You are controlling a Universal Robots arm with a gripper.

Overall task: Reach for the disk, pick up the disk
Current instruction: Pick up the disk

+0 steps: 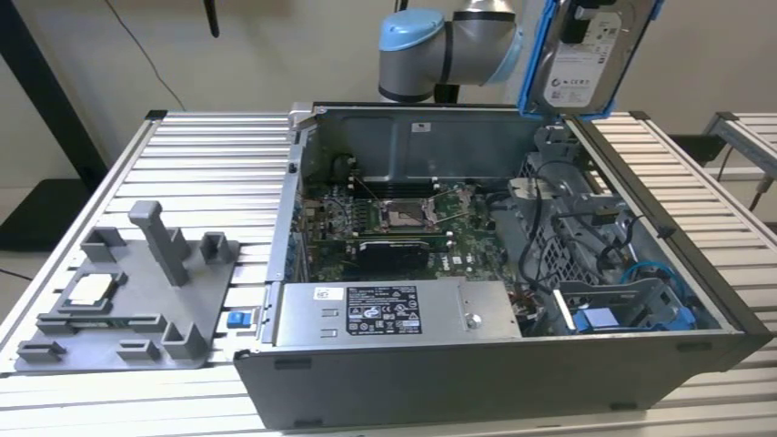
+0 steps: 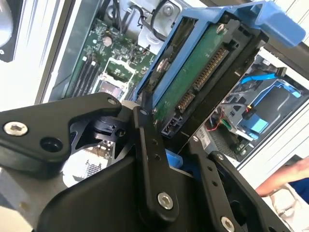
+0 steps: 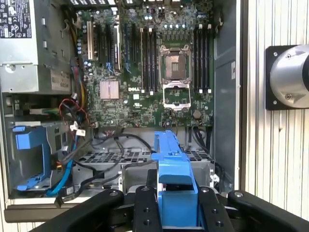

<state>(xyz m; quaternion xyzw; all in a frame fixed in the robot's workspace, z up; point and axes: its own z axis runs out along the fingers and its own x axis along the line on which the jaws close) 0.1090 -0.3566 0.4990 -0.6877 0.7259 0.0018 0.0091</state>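
disk [image 1: 588, 56] hangs upright above the case [image 1: 510, 364], long axis near vertical, clamped in the tool [image 2: 166, 140].

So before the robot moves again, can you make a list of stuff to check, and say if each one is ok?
1. Disk held by the gripper: ok, the fingers sit on either side of its blue frame.
2. Disk lifted out of the computer case: ok, in the exterior view it hangs above the case's back edge.
3. Disk held straight: not ok, it tilts in the exterior view.
4. Cables clear of the disk: ok, none reaches it, and its connector is bare.
5. Grip tight enough: cannot tell.
6. People clear: not ok, a hand shows beside the case in the second wrist view.
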